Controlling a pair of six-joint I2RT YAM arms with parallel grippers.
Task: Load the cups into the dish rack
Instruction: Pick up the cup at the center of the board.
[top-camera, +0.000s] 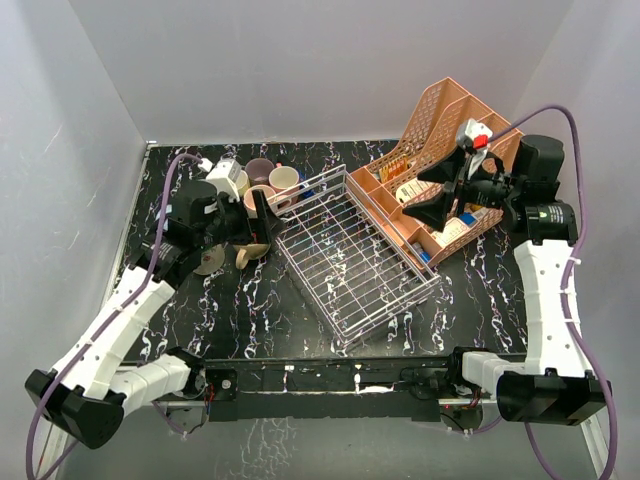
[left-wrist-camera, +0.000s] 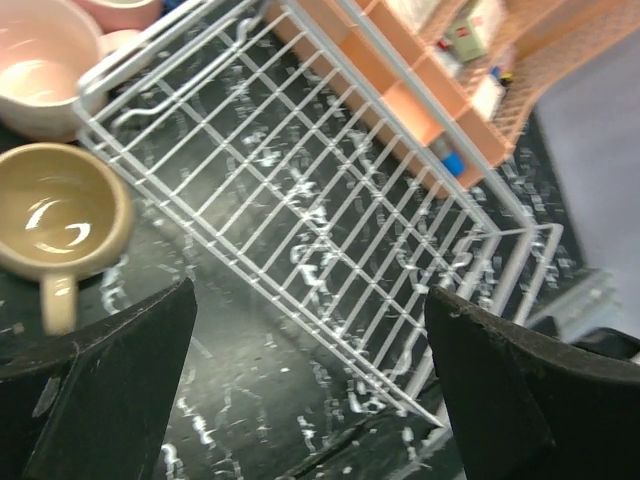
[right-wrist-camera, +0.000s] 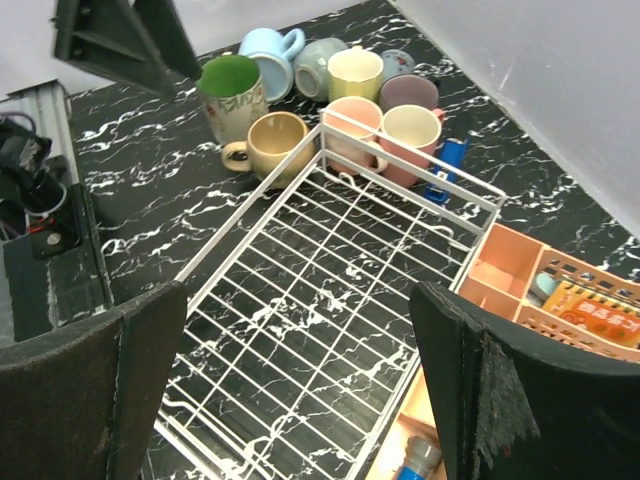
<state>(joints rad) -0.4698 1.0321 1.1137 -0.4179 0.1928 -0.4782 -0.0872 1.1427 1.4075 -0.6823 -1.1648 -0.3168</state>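
While left gripper (left-wrist-camera: 310, 300) and right gripper (right-wrist-camera: 298, 298) gape wide, neither grips.

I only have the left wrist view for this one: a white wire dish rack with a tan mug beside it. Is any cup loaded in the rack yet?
Observer: No. The right wrist view shows most of the silvery-white wire dish rack, and no mug is inside it.
Operator: How many mugs are waiting?
Observer: At least eight pastel ceramic mugs cluster on the black marbled table by the rack's far left corner, among them a green-lined white mug.
Operator: And the right arm?
Observer: The right gripper hangs open in the air by the salmon-pink plastic lattice organiser, holding nothing.
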